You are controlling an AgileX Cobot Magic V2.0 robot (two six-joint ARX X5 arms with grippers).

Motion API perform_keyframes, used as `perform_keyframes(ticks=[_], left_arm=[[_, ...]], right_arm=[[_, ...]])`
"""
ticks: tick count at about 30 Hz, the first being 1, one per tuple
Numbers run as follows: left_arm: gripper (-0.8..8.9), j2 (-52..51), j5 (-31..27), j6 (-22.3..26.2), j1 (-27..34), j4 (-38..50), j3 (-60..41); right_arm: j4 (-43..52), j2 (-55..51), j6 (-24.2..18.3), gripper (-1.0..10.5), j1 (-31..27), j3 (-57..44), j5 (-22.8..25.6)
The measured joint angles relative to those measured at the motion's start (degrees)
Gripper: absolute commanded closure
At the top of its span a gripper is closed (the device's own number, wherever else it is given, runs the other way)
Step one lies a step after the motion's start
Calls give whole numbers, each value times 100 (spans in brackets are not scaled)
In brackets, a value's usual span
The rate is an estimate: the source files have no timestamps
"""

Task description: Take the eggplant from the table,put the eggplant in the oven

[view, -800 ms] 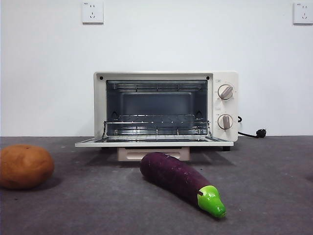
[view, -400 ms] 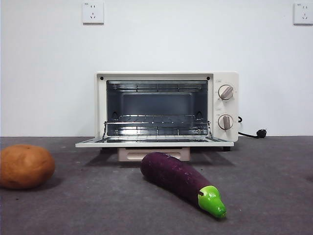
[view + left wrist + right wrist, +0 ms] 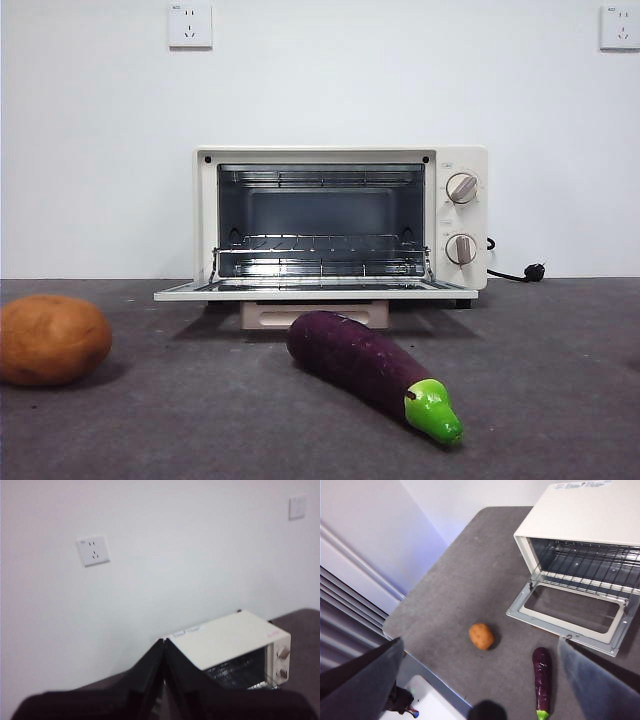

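The eggplant point(image 3: 372, 370) lies on the table point(image 3: 540, 400) just in front of the oven point(image 3: 340, 220), its green stem end pointing toward the camera. The oven's door point(image 3: 315, 292) is folded down flat and the wire rack inside is bare. In the right wrist view the eggplant point(image 3: 542, 682) lies far below my right gripper point(image 3: 480, 642), which is open, high above the table. My left gripper point(image 3: 163, 642) is shut on nothing, raised well above the oven point(image 3: 235, 642). Neither arm shows in the front view.
An orange-brown potato point(image 3: 52, 340) sits at the table's left, apart from the eggplant, also seen as the potato point(image 3: 481, 636) from the right wrist. A black power cord point(image 3: 515, 272) trails right of the oven. The table's edge point(image 3: 415, 655) runs past the potato.
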Motion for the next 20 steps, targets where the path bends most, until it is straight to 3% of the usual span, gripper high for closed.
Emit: perform_keyframes(ticks=[7,15,20], left_arm=[[819,70,-66,72,-2,26,-2],[819,68,-151,177,0,24,-2],[819,68,-160,203,0,24,-2]], right_arm=[[-52,256,-72,384,317,11,210],[-63,953,-168,385,1038,11,984],[-63,1394,-175,384,1528,11,1709]])
